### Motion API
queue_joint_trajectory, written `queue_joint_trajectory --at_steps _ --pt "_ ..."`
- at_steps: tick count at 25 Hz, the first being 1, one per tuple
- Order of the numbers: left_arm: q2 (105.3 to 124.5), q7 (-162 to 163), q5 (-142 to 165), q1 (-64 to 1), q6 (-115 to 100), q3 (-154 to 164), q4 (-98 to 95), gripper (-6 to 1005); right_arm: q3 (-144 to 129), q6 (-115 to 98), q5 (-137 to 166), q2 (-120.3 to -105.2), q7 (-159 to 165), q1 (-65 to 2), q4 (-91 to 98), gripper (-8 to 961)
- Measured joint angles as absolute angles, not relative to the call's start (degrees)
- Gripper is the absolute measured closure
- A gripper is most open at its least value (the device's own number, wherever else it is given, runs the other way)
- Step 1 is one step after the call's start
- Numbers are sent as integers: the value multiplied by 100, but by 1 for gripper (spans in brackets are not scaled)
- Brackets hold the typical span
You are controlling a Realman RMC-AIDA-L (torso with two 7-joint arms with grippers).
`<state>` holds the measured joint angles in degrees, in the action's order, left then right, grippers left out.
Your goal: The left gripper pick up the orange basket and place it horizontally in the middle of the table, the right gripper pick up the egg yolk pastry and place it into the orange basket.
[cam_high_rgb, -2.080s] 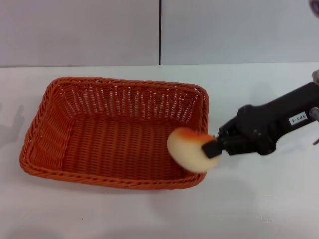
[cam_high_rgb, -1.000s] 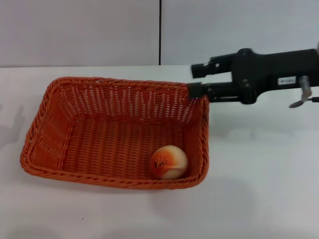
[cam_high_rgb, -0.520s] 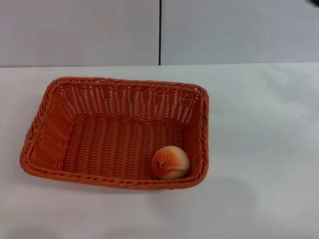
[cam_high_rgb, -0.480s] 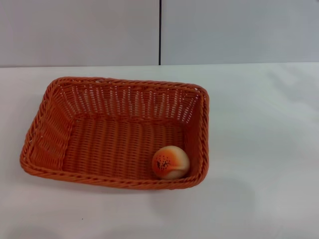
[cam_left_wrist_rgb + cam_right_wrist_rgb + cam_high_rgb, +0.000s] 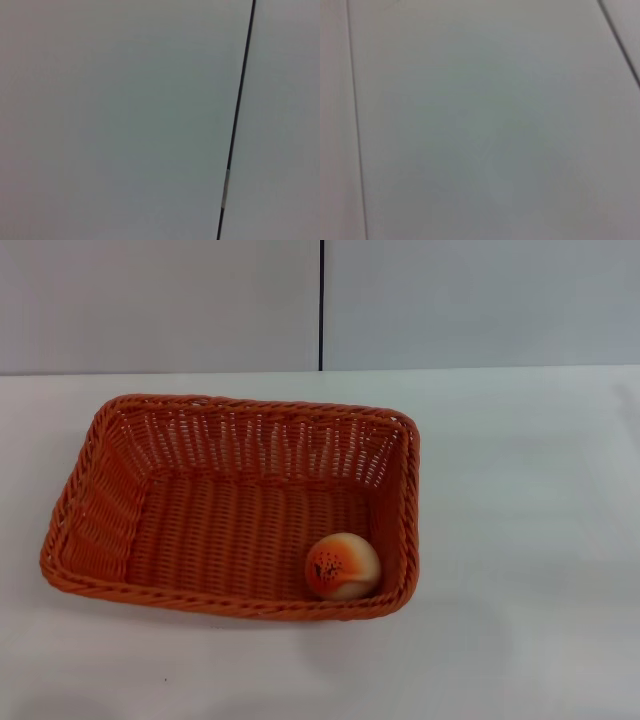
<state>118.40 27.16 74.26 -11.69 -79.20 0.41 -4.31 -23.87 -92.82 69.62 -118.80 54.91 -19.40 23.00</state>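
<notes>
The orange basket [image 5: 110, 480] lies lengthwise on the white table [image 5: 520, 540], a little left of the middle in the head view. Inside it, in the front right corner, rests the egg yolk pastry [image 5: 342, 566], its speckled orange-brown top tipped toward the left. Neither gripper shows in any view. Both wrist views hold only pale wall panels with a dark seam.
A grey panelled wall with a dark vertical seam [image 5: 321, 305] stands behind the table's far edge. Bare white tabletop stretches to the right of the basket and along the front.
The right gripper let the pastry drop into the basket, rose toward the back right and left the head view. Over the last half second the right gripper has kept moving, out of view.
</notes>
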Motion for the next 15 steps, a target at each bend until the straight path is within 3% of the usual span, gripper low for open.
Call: queue_joint_trajectory --at_steps 15 --pt "11856 2122 7429 -1180 -8144 -316 -134 453 -2414 -8645 6964 -11789 5353 -2205 2261 436"
